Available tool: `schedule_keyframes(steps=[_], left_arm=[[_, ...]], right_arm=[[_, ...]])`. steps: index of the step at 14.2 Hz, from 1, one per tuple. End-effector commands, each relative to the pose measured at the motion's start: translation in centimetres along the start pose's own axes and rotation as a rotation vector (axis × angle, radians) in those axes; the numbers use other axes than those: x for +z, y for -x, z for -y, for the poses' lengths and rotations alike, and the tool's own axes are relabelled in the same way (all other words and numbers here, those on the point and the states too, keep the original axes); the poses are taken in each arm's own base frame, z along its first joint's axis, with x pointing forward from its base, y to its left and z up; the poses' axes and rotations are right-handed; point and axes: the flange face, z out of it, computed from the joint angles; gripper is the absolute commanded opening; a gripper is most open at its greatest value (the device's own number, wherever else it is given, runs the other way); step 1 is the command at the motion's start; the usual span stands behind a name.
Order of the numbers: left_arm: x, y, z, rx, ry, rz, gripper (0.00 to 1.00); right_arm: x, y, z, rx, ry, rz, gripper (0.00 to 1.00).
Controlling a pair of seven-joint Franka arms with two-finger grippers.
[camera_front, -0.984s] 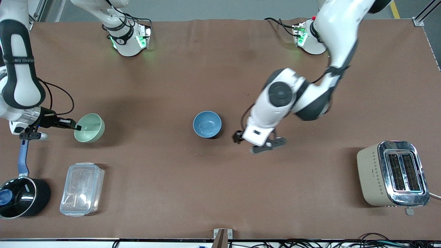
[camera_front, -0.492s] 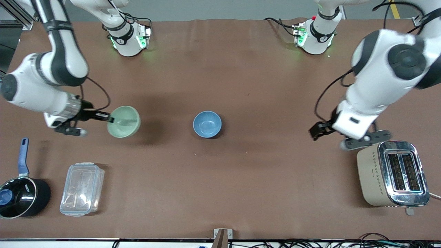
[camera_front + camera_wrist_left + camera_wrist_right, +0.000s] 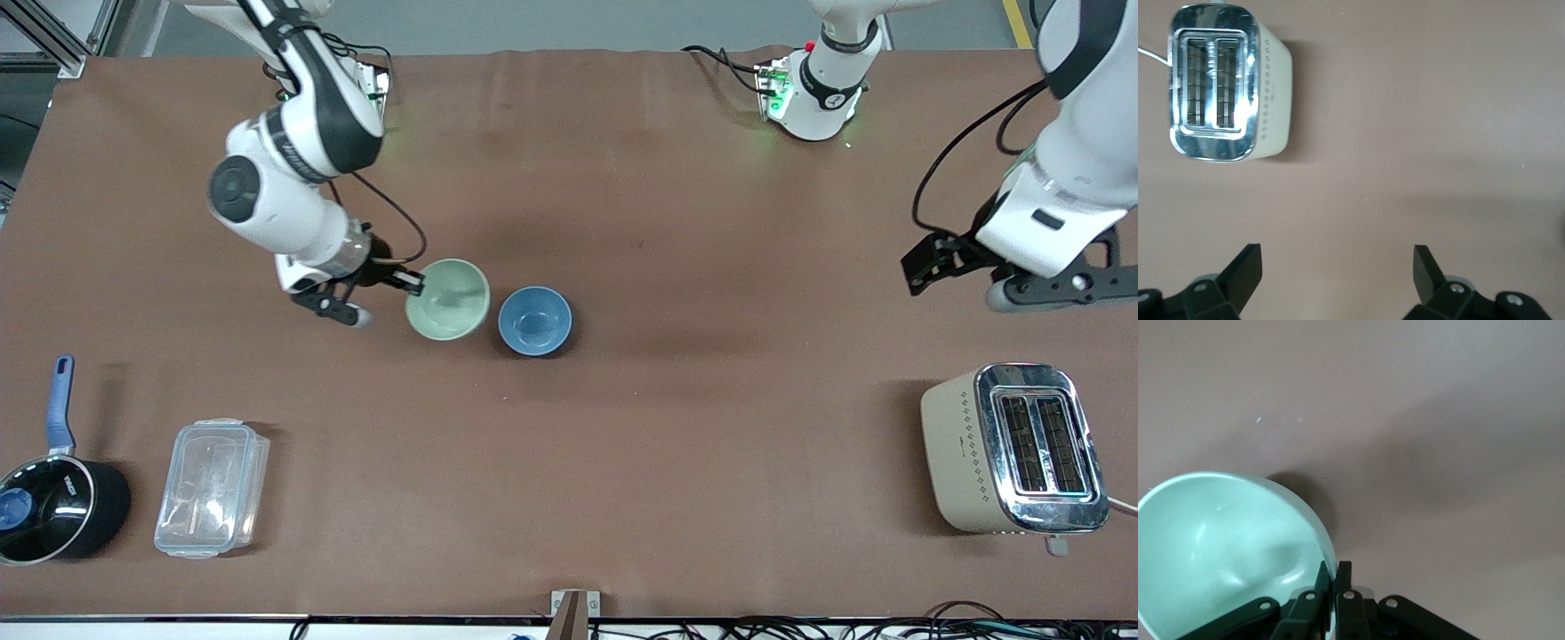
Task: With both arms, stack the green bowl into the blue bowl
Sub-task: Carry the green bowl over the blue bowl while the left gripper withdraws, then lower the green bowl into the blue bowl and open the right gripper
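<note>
Mint-green bowl (image 3: pixel 447 299) hangs in the right gripper (image 3: pixel 414 283), whose fingers pinch its rim, over the brown table (image 3: pixel 622 444) just beside the blue bowl (image 3: pixel 534 320), toward the right arm's end. Only the right wrist view shows that pinch on the rim up close; the blue bowl is out of its sight. The left gripper (image 3: pixel 1338 277) moves up and away with its fingers spread wide and empty; its wrist view looks down into the toaster (image 3: pixel 1225 83) slots.
</note>
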Motion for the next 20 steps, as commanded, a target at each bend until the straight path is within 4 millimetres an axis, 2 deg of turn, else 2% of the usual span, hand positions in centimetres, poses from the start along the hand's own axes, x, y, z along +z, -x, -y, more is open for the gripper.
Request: schedule_keyframes(steps=[1,2,4,7,11,14,20], left_arm=[[-1.6,2.5,2.3,0.050,-0.012,0.014,1.00],[-1.7,2.9,4.0,0.053,0.008,0.024,1.00],[-1.5,3.9,5.4,0.061,0.025,0.039,1.00],[-2.2,5.0,5.2,0.048,0.021,0.034,1.00],[-1.7,4.7,4.7,0.054,0.034,0.044,1.00],[-2.0,4.7,4.4,0.060,0.033,0.037,1.00],[-2.1,4.8,4.6,0.074,0.034,0.038,1.00]], right_arm=[[3.7,1.0,1.7,0.054,-0.025,0.000,0.01],[4.6,1.2,1.9,0.052,-0.026,0.006,0.01],[6.2,1.3,2.3,0.025,-0.027,-0.004,0.01],[8.2,1.8,3.2,0.012,-0.061,-0.006,0.01],[10.1,1.6,3.7,0.029,-0.100,-0.017,0.01],[11.2,1.3,3.9,0.029,-0.125,-0.032,0.01],[12.6,2.5,4.1,0.010,-0.109,-0.012,0.04]])
